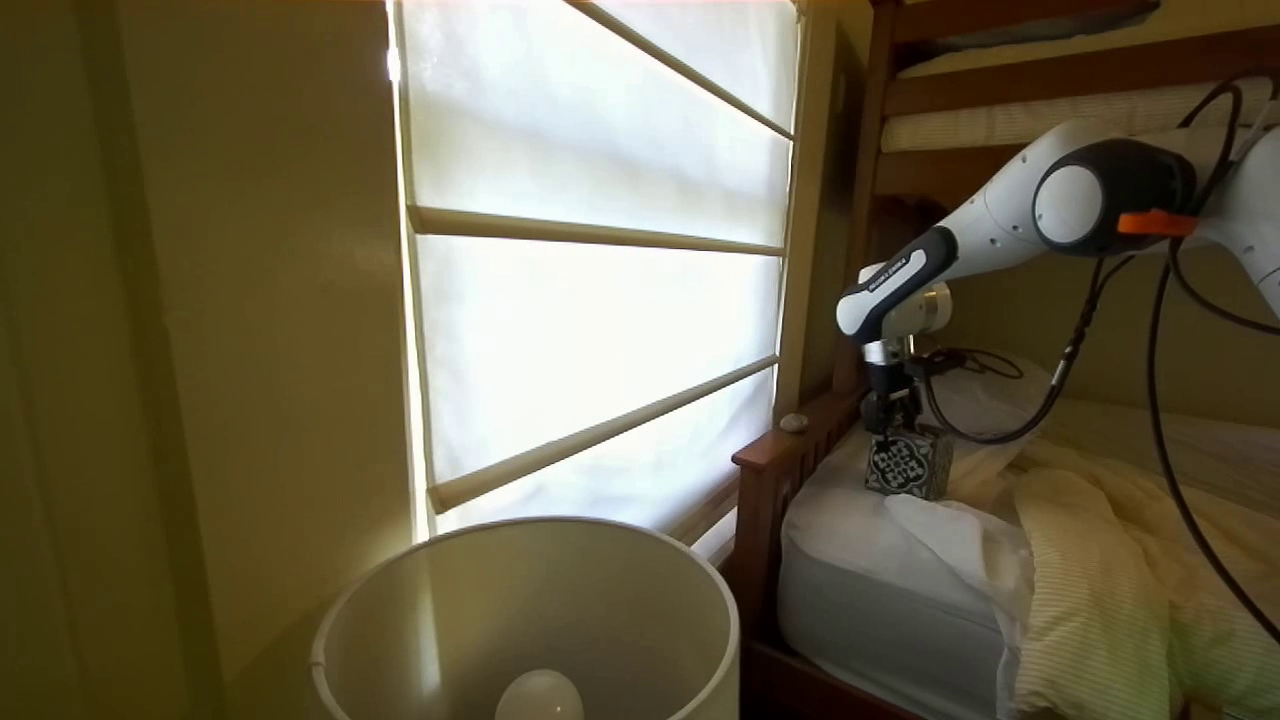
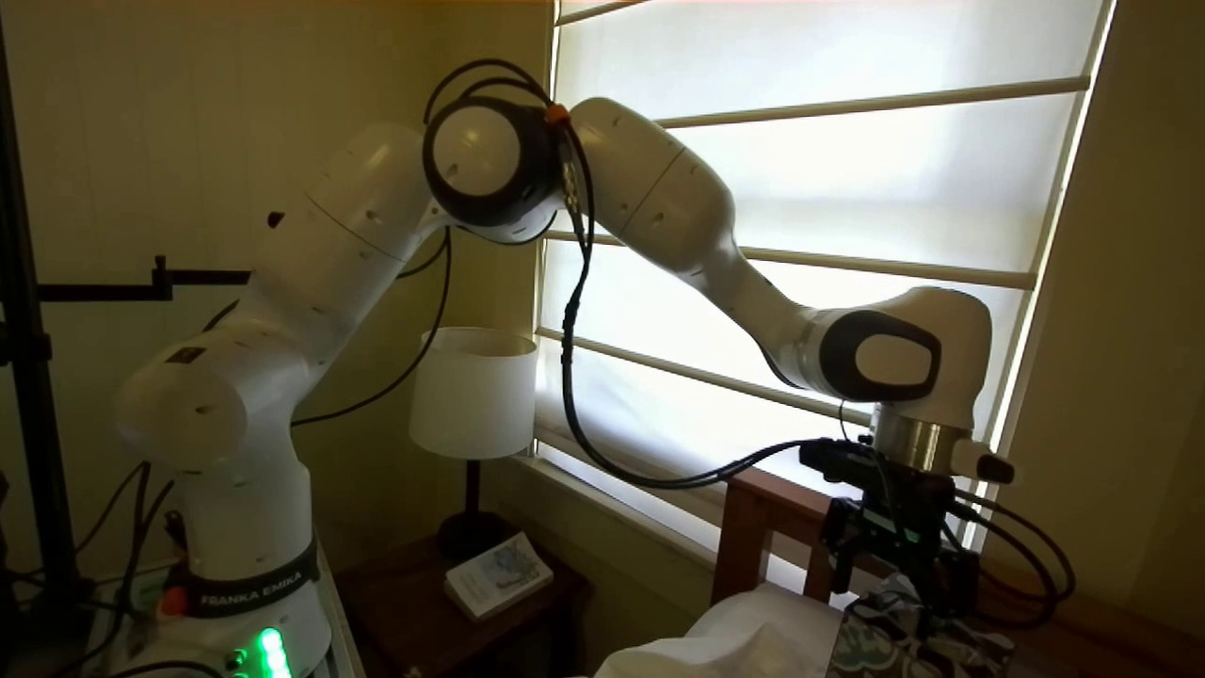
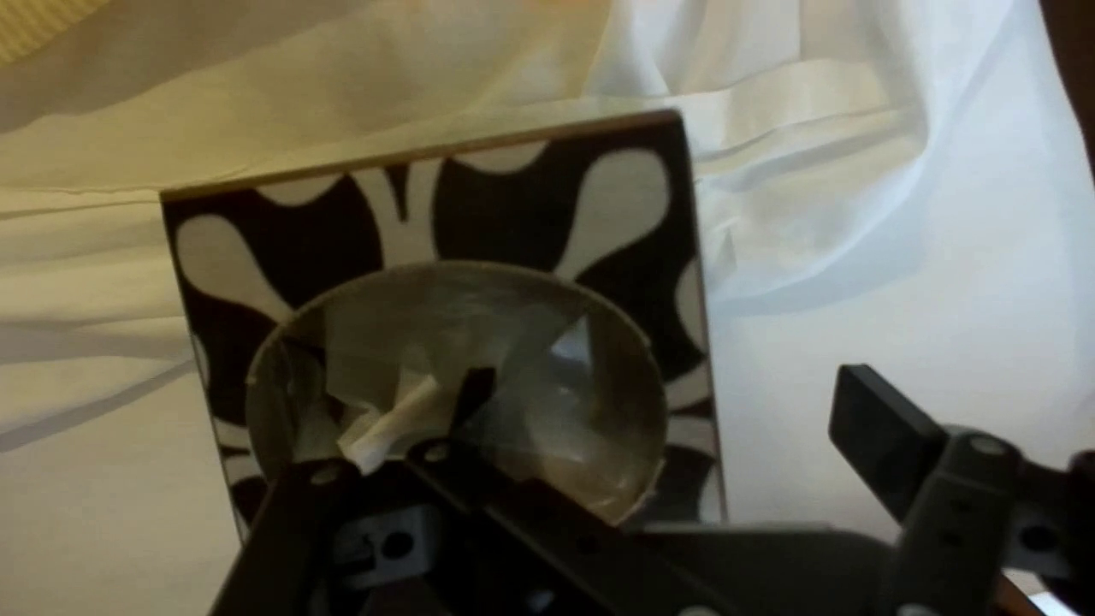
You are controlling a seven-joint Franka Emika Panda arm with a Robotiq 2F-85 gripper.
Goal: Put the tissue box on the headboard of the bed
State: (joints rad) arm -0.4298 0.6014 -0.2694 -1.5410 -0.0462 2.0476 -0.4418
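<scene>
Tissue box [image 1: 903,463]: smooth, printed, low sheen. Clear film [image 3: 565,419] on it: glossy, plastic by the look. Gripper [image 2: 901,582]: matt, metal-look screw heads [image 3: 986,444]. Arm [image 2: 650,188]: smooth hard shell; wrist ring [image 2: 915,443] in shiny metal. Headboard [image 1: 772,458]: smooth wood, slight gloss. Mattress [image 1: 890,590]: smooth cloth. Blanket [image 1: 1090,570]: ribbed cloth. Lampshade [image 2: 475,400]: matt, smooth.

1. We have a strip of bed surface [image 1: 830,485] between the tissue box [image 1: 903,464] and the headboard [image 1: 765,490]
2. A small pale lump [image 1: 793,423] sits on the headboard's top, bare wood either side
3. In the wrist view we see a gap between box and one finger of the gripper [image 3: 671,411]
4. Beside the gripper a black cable [image 1: 1000,438] hangs in a loop
</scene>
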